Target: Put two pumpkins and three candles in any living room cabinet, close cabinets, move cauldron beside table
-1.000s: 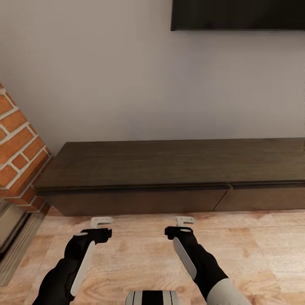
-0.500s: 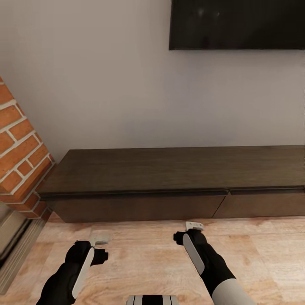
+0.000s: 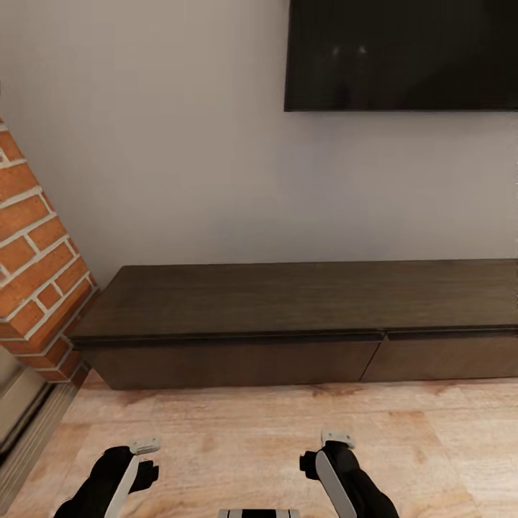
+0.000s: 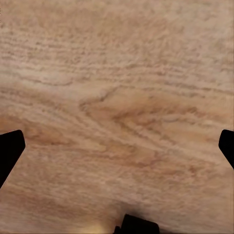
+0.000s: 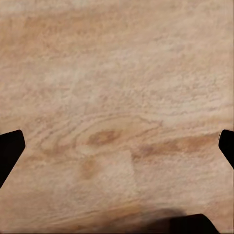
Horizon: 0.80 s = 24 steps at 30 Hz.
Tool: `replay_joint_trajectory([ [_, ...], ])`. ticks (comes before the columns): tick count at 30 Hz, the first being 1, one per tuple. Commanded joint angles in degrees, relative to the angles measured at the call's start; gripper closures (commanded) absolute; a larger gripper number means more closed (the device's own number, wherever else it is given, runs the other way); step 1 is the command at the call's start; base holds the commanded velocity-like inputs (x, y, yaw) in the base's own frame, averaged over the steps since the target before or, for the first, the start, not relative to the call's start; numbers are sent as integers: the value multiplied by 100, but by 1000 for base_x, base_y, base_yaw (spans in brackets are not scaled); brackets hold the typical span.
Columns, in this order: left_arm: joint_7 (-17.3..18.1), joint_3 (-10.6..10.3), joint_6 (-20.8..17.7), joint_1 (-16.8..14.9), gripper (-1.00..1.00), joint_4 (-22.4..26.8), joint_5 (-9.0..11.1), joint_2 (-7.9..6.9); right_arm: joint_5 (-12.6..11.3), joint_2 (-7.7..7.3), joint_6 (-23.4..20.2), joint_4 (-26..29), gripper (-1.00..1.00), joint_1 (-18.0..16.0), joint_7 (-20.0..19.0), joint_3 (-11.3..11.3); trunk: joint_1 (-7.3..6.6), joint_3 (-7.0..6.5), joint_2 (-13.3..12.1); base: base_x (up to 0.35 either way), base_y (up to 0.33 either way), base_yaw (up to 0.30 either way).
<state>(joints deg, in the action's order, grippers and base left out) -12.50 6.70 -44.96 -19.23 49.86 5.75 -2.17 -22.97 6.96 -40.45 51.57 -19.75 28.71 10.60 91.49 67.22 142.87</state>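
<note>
The cabinet (image 3: 288,298) runs along the wall ahead, long, low and dark brown. Its two visible fronts (image 3: 230,363) sit flush and shut, and its top is bare. My left gripper (image 3: 144,446) and right gripper (image 3: 337,437) hang low over the wood floor, a good way short of the cabinet. In the left wrist view the left gripper (image 4: 117,146) is open, its dark fingertips (image 4: 9,151) far apart over bare planks. The right gripper (image 5: 117,146) is open the same way, with nothing between its fingertips (image 5: 9,151). The pumpkins, candles, cauldron and table are out of view.
A red brick pillar (image 3: 32,288) juts out at the left beside the cabinet's end, with a grey ledge (image 3: 21,410) at its foot. A black screen (image 3: 403,54) hangs on the pale wall above. Light wood floor (image 3: 237,424) stretches between me and the cabinet.
The whole view has shifted: the cabinet sits lower and farther off, and more of the screen shows, so the camera moved. Both arms have drawn back toward the picture's bottom edge.
</note>
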Motion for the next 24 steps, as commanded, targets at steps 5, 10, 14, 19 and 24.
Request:
replay_joint_trajectory([
  [5,-46,7,700,-2,-100,-436,48,-64,-73,0,17,3,-100,45,64,13,-111,-86,-200,-145,0,0],
  [10,-56,6,770,-2,-100,-484,32,-83,-76,-2,19,-28,-100,49,57,-66,-221,-175,-400,-81,0,0],
  [14,-52,4,767,-2,-100,-428,31,-84,-76,-2,51,-47,-100,57,41,-232,-309,-247,-561,-10,0,0],
  [19,-50,0,759,-2,-100,-405,38,-68,-77,0,248,-214,-100,58,25,-273,-419,-337,-761,-42,0,0],
  [24,-51,-2,679,-2,-100,-321,40,-72,-80,4,466,-469,-100,59,20,-293,-529,-427,-962,-216,0,0],
])
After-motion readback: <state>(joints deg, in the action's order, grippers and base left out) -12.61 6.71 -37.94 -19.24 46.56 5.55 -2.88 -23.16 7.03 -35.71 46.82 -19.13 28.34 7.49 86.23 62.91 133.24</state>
